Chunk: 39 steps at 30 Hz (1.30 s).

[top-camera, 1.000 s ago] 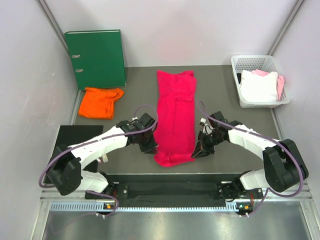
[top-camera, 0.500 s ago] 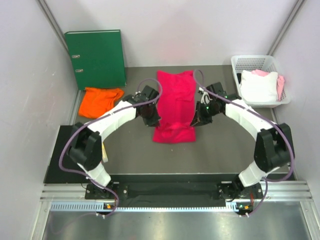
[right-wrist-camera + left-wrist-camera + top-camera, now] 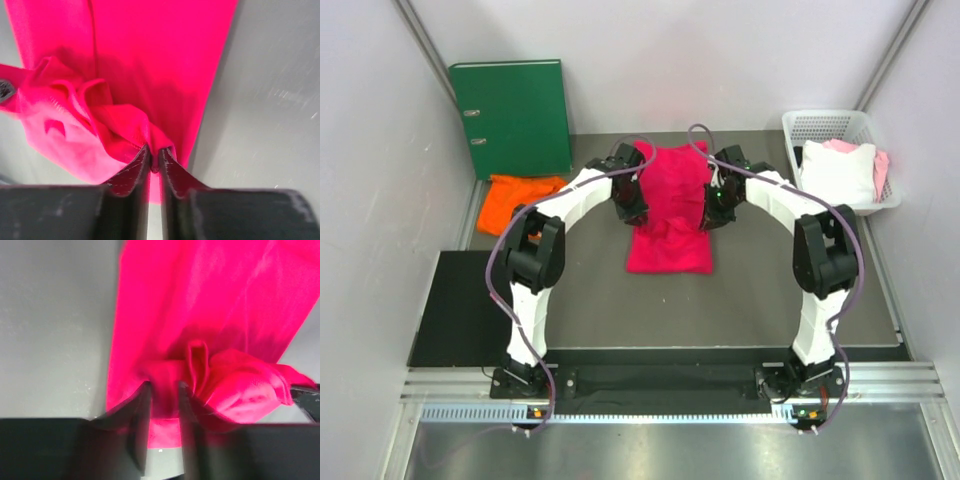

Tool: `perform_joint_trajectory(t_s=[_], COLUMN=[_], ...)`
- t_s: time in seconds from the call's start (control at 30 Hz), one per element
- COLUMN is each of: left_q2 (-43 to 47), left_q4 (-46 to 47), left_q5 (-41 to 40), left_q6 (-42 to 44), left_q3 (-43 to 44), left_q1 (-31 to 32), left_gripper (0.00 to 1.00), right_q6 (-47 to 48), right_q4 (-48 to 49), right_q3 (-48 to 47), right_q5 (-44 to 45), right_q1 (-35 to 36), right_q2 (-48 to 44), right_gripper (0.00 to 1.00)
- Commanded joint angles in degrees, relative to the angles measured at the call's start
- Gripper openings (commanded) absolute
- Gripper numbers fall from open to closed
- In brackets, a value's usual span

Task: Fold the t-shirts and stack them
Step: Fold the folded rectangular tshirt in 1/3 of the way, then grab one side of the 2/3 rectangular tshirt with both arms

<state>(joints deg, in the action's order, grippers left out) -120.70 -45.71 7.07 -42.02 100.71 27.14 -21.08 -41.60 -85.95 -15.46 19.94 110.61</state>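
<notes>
The crimson-pink t-shirt (image 3: 670, 240) lies as a long strip in the middle of the table, its near end lifted and folded back over itself. My left gripper (image 3: 633, 207) is partly open at its left edge and my right gripper (image 3: 711, 212) is shut on its right edge, both at the strip's middle. In the left wrist view the jaws (image 3: 163, 387) are partly open around bunched pink cloth (image 3: 210, 300). In the right wrist view the jaws (image 3: 155, 150) pinch a fold of it (image 3: 150, 50). The orange t-shirt (image 3: 512, 198) lies crumpled at the left, partly behind my left arm.
A green ring binder (image 3: 512, 115) leans at the back left wall. A white basket (image 3: 825, 117) with white and pale pink cloth (image 3: 837, 170) stands at the back right. A black mat (image 3: 460, 300) lies at the near left.
Both grippers have carried the shirt's near end away from the arm bases toward the far end, so the strip now looks much shorter. The arms are stretched out further.
</notes>
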Motion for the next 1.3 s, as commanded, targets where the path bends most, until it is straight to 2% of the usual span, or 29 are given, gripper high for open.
perform_joint_trajectory(t_s=[0.0, 0.07, 0.1, 0.17, 0.33, 0.43, 0.53, 0.67, 0.83, 1.0, 1.03, 1.07, 1.1, 1.13, 1.17, 1.23, 1.27], left_q2=[-1.6, 0.9, 2.3, 6.7, 14.3, 19.8, 22.3, 23.2, 22.4, 19.1, 18.6, 18.2, 17.6, 17.3, 16.9, 16.5, 16.6], left_q4=[-4.6, -4.6, -3.7, -2.5, 0.6, 6.2, 11.4, 17.2, 21.1, 22.5, 22.6, 22.8, 23.2, 23.5, 23.5, 21.6, 21.1], left_q5=[0.8, -0.6, -1.8, -2.5, -0.9, 1.9, 4.2, 6.6, 6.9, 7.3, 7.3, 7.1, 7.0, 6.6, 6.4, 5.0, 4.7], left_q6=[2.0, 2.6, 3.3, 4.4, 2.7, 0.0, -3.3, -7.1, -9.1, -9.4, -9.4, -9.6, -9.7, -9.9, -9.9, -9.9, -9.7], left_q3=[6.6, 6.0, 4.1, 1.3, -10.9, -20.4, -28.4, -35.9, -38.6, -37.6, -37.2, -37.1, -37.1, -37.1, -37.1, -36.4, -36.3], left_q1=[-3.0, -3.8, -3.8, -4.0, -4.0, -3.9, -3.8, -2.9, -1.6, -0.6, -0.2, 0.0, 0.0, 0.0, 0.0, 0.0, 0.1], left_gripper=[0.65, 0.77, 0.96, 0.98, 0.98, 0.87, 0.83, 0.81, 0.79, 0.69, 0.63, 0.60, 0.55, 0.40, 0.28, 0.00, 0.00], right_q6=[0.1, -0.6, -0.6, -1.0, -3.3, -7.5, -12.0, -15.7, -15.8, -18.1, -18.5, -18.6, -18.6, -18.6, -18.3, -17.6, -17.4], right_q4=[0.5, 2.0, 2.4, 3.6, 4.3, 7.0, 12.1, 18.4, 20.6, 26.2, 26.7, 27.4, 29.1, 29.2, 29.1, 28.4, 28.0], right_q3=[-6.0, -4.2, -3.3, 0.5, 10.3, 21.0, 29.4, 35.3, 35.2, 35.7, 35.4, 35.4, 35.5, 35.3, 35.2, 35.0, 35.1], right_q5=[7.2, 11.4, 13.2, 13.9, 6.4, -1.7, -8.0, -14.1, -13.5, -13.0, -13.0, -12.8, -12.3, -12.0, -11.7, -10.9, -10.3], right_q1=[-0.9, -1.0, -0.9, -1.1, -2.4, -2.5, -2.5, -2.5, -2.5, -2.5, -2.5, -2.4, -2.3, -2.2, -2.1, -2.1, -2.1], right_q2=[2.1, -1.4, -4.8, -8.5, -16.0, -17.7, -19.0, -17.9, -15.2, -13.3, -12.8, -11.8, -11.6, -11.1, -10.8, -11.0, -12.2], right_gripper=[0.32, 0.56, 0.80, 0.98, 1.00, 0.99, 0.93, 0.88, 0.85, 0.71, 0.68, 0.56, 0.49, 0.42, 0.25, 0.08, 0.00])
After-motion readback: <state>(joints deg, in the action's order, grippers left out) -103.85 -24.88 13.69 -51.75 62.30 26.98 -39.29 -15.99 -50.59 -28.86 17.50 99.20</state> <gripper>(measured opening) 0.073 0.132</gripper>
